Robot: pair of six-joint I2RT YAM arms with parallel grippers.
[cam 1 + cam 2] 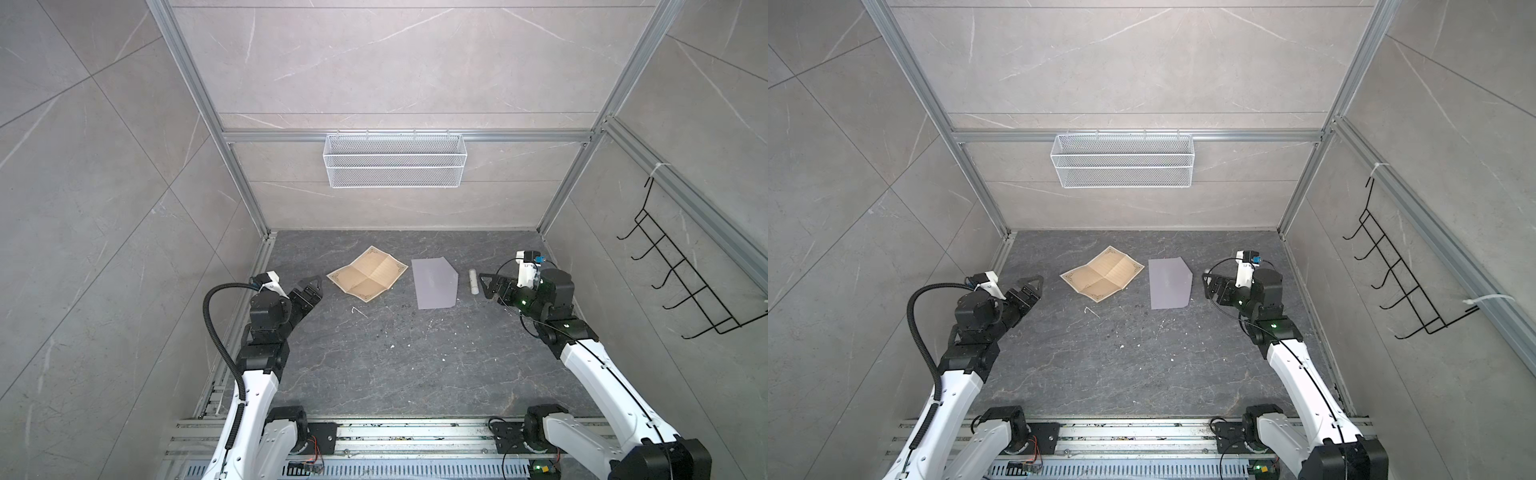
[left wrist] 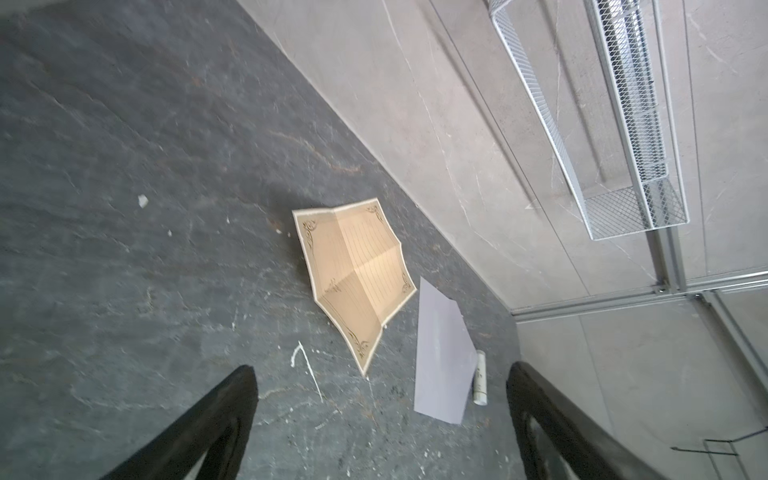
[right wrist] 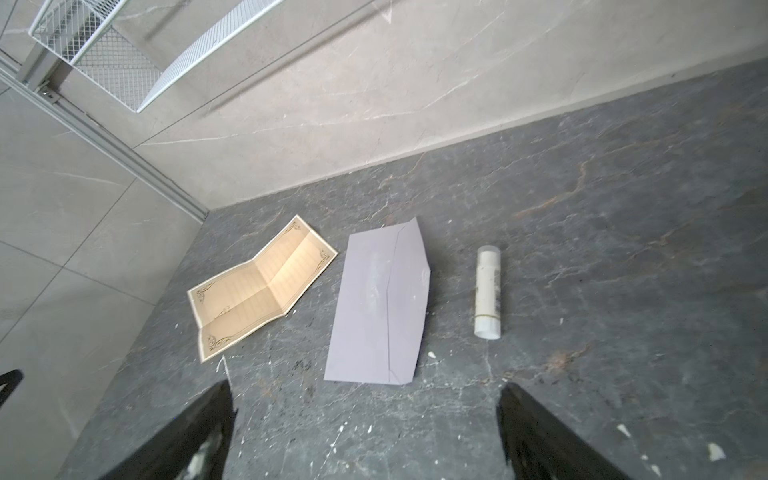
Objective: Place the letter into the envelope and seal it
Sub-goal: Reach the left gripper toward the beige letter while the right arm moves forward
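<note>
Left gripper point(image 1: 313, 287) and right gripper point(image 1: 485, 286) hover low, jaws spread wide, nothing in them. Between them the letter point(image 1: 368, 273) lies unfolded and creased on the dark table point(image 1: 374, 365). The envelope point(image 1: 435, 283) lies flat just right of it, not touching. A white tube point(image 1: 473, 281) follows, close to the right fingertips.

Looks to me like a robotics lab test cell: grey stone-look panels point(image 1: 83, 208) boxed in aluminium framing point(image 1: 274, 136), two white robot arms point(image 1: 598, 374) bolted to a slotted rail point(image 1: 415, 434), a mesh basket point(image 1: 394, 166) hung on the wall beyond their fingers point(image 1: 312, 286).
</note>
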